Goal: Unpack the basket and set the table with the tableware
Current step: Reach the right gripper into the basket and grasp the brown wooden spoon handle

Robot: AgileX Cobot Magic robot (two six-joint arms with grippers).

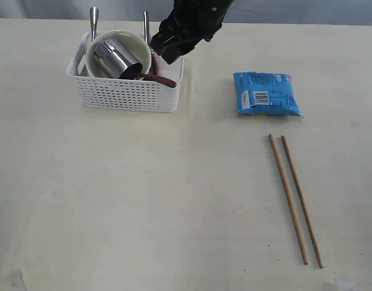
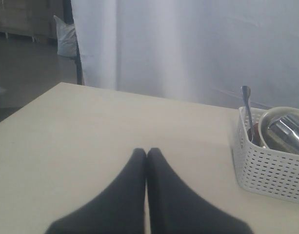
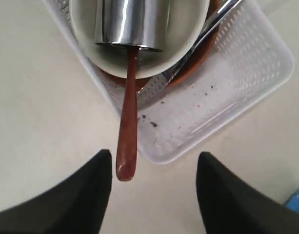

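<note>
Packet (image 1: 267, 93) near chopsticks (image 1: 287, 197): barcode, lettering illegible.

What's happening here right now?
The right gripper hangs open over one end of the white basket. The handle of the dark red spoon juts over the rim and sits below its fingers, not gripped. The steel cup lies in the cream bowl inside the basket, with steel cutlery standing behind. Two chopsticks lie on the table near a blue snack packet. The left gripper is shut, off to the side.
</note>
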